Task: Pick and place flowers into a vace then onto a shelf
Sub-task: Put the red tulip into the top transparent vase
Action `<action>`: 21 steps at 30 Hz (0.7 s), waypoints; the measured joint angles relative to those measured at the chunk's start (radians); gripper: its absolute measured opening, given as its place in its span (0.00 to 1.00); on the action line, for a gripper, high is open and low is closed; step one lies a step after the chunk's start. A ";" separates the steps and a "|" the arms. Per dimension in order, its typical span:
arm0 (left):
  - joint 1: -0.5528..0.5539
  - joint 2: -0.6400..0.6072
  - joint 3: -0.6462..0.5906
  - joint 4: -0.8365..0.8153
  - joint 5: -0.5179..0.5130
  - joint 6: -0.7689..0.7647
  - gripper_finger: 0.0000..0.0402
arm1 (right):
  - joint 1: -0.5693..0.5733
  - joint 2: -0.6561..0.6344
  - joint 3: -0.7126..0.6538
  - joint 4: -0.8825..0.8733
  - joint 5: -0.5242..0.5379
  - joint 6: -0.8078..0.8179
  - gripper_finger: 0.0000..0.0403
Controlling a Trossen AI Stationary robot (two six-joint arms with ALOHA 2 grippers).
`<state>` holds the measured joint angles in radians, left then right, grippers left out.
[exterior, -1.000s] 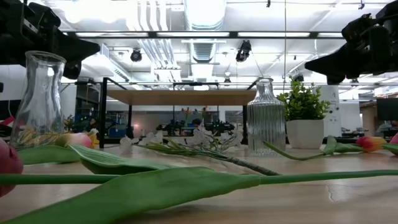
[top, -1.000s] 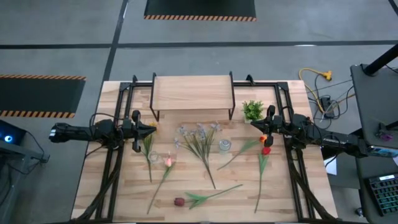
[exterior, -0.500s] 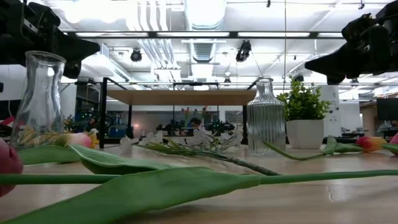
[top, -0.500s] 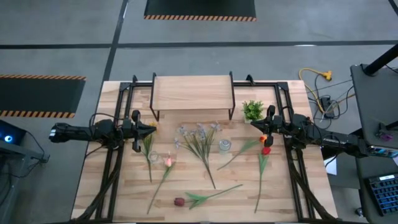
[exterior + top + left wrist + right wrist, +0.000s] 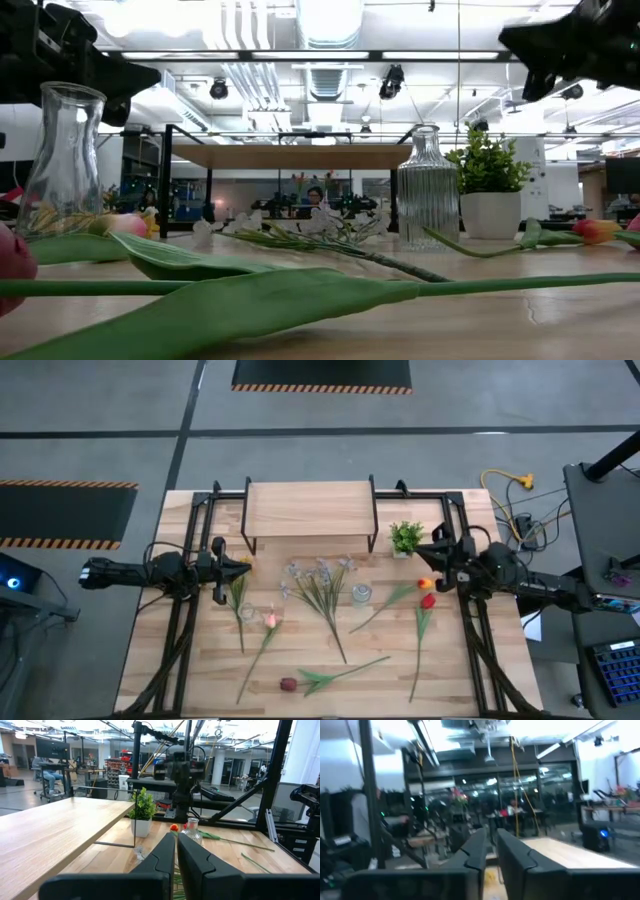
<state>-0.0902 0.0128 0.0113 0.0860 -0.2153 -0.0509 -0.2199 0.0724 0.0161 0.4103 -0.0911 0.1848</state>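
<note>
Both vases stand on the bench with nothing in them: the smooth vase (image 5: 62,160) toward the left edge, the ribbed vase (image 5: 361,594) near mid-bench. The flowers (image 5: 322,592) lie flat on the bench in front of the shelf (image 5: 309,509) at the far edge. Left end effector (image 5: 243,566) near the left edge and right end effector (image 5: 421,546) by the potted plant (image 5: 405,538) are both nearly closed, holding nothing.

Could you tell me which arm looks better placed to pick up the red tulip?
Probably the right: its end effector hangs just beside the red tulip, while the left end effector sits across the table, past the ribbed vase.
</note>
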 joint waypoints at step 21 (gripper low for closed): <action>0.000 0.000 0.000 0.000 0.000 0.000 0.01 | 0.000 0.277 0.603 -0.893 0.042 0.474 0.45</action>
<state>-0.0902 0.0128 0.0111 0.0856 -0.2157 -0.0505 -0.2197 0.3494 0.6191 -0.4828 -0.0494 0.6593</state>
